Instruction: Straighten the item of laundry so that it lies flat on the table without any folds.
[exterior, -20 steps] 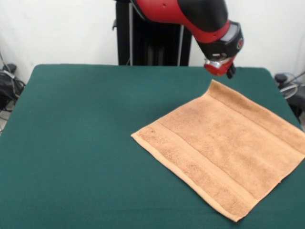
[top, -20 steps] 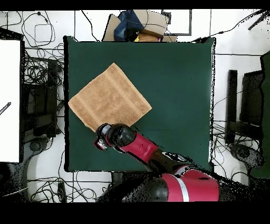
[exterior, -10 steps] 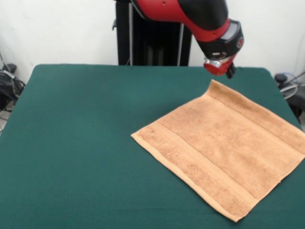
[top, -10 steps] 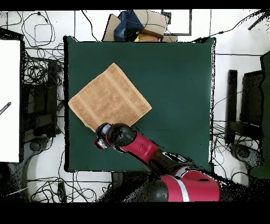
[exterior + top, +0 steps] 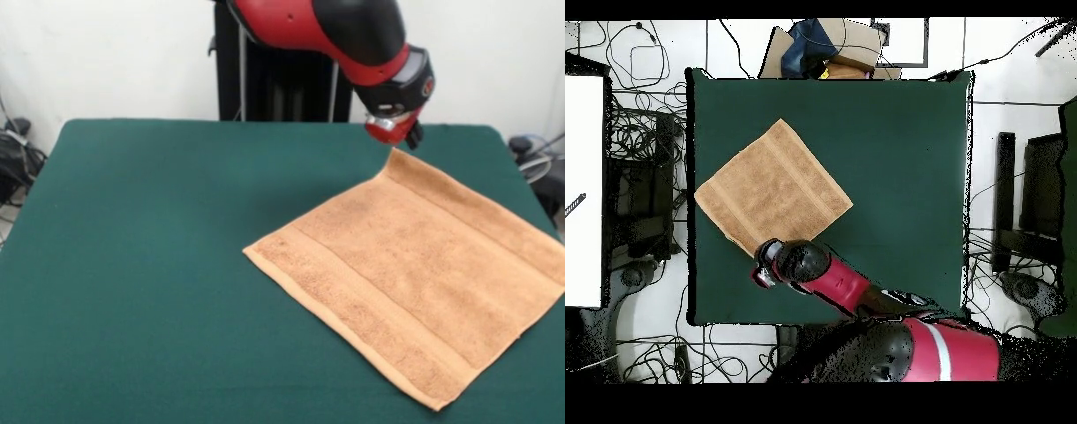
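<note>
1. A dark green tabletop stands before a white wall, with cables on the floor around it in the overhead view.
2. The tool hangs on the red and black arm; whether it is released or clenched cannot be told.
3. Just below the tool lies the nearest corner of the orange-brown towel, not visibly touched by it.
4. From that corner the towel spreads away from the tool, flat but for the curled-up edge near the tool, turned diamond-wise, its border bands showing.
</note>
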Robot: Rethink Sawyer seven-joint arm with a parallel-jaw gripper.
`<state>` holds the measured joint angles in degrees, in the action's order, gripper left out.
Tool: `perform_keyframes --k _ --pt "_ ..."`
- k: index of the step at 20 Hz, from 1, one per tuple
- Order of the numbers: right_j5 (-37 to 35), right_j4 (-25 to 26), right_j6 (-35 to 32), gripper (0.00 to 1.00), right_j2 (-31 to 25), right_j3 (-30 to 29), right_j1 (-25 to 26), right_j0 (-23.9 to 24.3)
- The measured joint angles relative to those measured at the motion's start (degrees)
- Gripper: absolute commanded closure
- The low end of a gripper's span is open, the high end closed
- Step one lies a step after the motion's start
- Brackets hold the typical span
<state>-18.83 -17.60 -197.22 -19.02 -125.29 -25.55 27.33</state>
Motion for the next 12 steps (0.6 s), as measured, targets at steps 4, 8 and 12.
perform_keyframes --k 4,8,12 --pt "3.37 3.30 0.00 1.00 0.00 0.00 2.65 1.99" --pt "5.64 6.06 0.00 1.00 0.02 -0.36 4.34 3.62" --pt "6.18 7.52 0.00 1.00 0.07 -0.88 5.60 4.47"
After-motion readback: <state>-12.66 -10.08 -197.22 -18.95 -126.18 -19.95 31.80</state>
